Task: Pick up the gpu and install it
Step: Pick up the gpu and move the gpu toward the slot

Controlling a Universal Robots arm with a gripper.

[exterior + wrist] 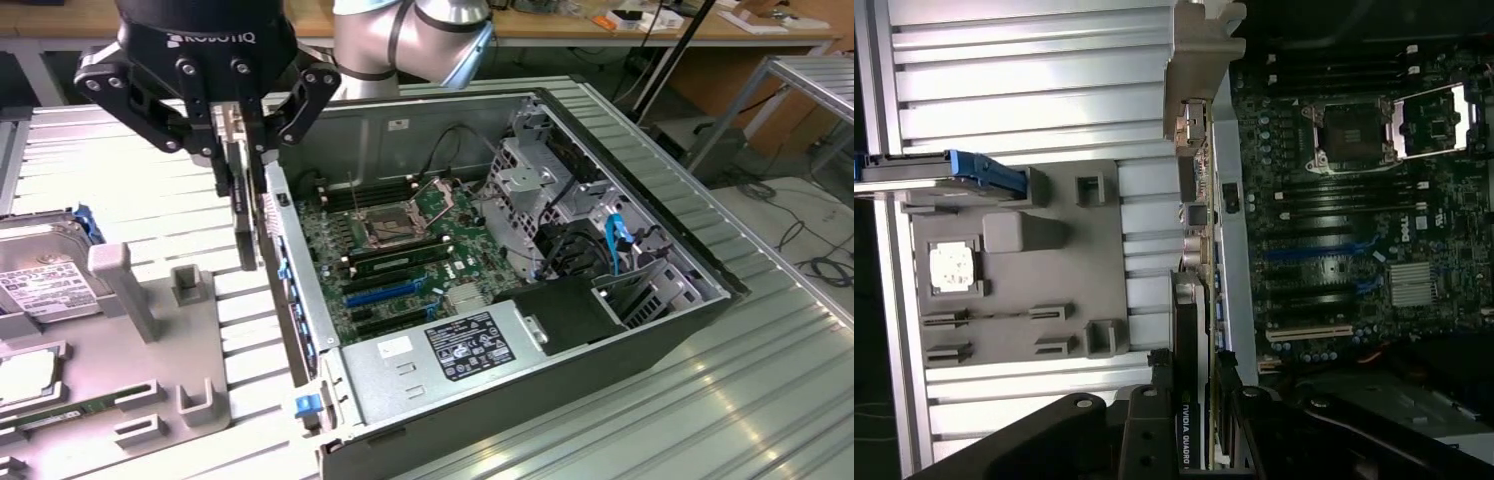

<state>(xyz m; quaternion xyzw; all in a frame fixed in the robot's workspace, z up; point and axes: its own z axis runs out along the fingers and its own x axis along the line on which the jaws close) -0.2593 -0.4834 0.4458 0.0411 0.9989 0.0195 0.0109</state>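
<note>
1. The gripper is showing ROBOTIQ in pale letters across its black body. Its fingers are pinching the gpu by its two flat faces, so the card is hanging edge-down, up off the table.
2. In the wrist view, a label on the gpu is reading NVIDIA QUADRO right between the fingers. The card's silver bracket end is pointing away from the gripper.
3. The motherboard is carrying DELL in white, sitting close to a small finned heatsink.
4. The power supply box and the hard drive are both wearing labels, but the print is coming out too small for me to read.
5. Edge-wise, the gpu is hanging just beside the case wall, on the side facing the grey tray. The wrist view is lining it up along that wall. I can't tell whether it's touching.
6. Room-wise, the ribbed metal table is lying open on the exterior view's left of the card. Inside the case, the blue and black slots are sitting uncovered. The drive cage and cables are crowding the exterior view's right side.
</note>
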